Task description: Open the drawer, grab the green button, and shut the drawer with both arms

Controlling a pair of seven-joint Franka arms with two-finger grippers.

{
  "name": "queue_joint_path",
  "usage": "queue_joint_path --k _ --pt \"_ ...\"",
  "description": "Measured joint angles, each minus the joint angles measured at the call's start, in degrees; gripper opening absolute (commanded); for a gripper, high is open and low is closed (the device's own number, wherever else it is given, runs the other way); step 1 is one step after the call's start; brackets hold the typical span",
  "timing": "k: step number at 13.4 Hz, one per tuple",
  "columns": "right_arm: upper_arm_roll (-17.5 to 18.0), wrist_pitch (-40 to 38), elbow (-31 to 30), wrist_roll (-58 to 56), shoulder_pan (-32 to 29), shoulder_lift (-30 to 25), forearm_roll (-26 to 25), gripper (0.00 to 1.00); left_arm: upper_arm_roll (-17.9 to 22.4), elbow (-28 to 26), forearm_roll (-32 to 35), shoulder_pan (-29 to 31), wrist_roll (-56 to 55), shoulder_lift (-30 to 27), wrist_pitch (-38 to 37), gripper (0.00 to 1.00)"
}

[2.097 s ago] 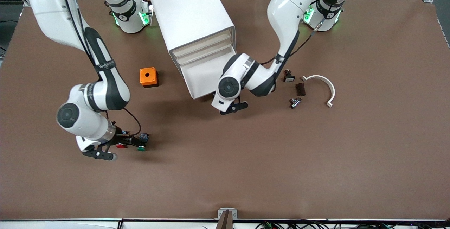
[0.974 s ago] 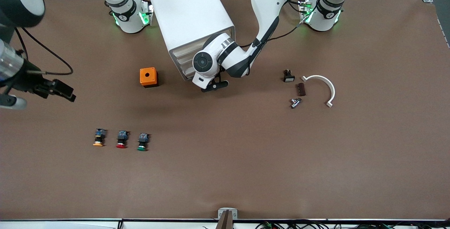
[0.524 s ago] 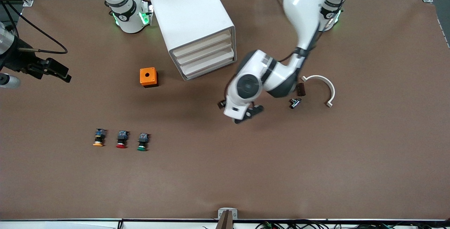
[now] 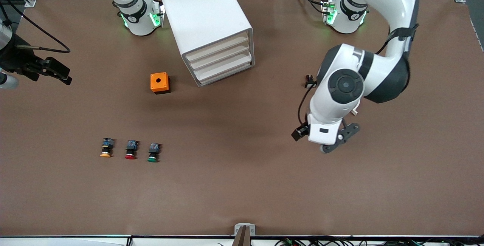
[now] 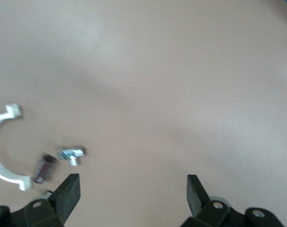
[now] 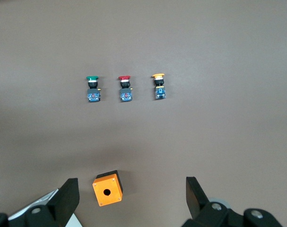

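Note:
The green-capped button (image 4: 152, 155) lies on the table beside a red-capped one (image 4: 131, 153) and an orange-capped one (image 4: 106, 152); it also shows in the right wrist view (image 6: 92, 88). The white cabinet (image 4: 204, 11) has all its drawers pushed in, the lowest drawer (image 4: 226, 73) flush with the rest. My right gripper (image 4: 57, 71) is open and empty, raised at the right arm's end of the table; its wrist view (image 6: 131, 195) looks down on the buttons. My left gripper (image 4: 335, 140) is open and empty over bare table; its wrist view (image 5: 133, 190) shows nothing between the fingers.
An orange box (image 4: 160, 82) with a round hole stands beside the cabinet. A white curved clamp (image 5: 0, 158), a small metal part (image 5: 71, 154) and a brown part (image 5: 40, 168) lie under the left arm. A small black part (image 4: 310, 83) lies there too.
The right gripper let go of the green button and rose away toward its end. The left gripper pushed the open lowest drawer shut, then swung away toward its own end.

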Motion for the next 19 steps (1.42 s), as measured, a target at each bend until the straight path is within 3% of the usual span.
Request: queue_joint_path --k 3,12,19 --pt "0.0 0.0 0.1 0.0 0.0 0.0 0.0 1.00 0.0 0.0 0.6 3.0 3.0 -2.8 -1.3 0.99" --pt "-2.2 0.0 0.1 -0.5 0.5 0.0 0.0 1.00 0.0 -0.1 0.6 13.0 26.2 -12.8 -10.9 0.99" --pt "-2.0 0.0 0.3 -0.5 1.4 0.0 0.0 1.00 0.0 -0.2 0.6 15.6 34.7 -19.4 -19.1 0.99"
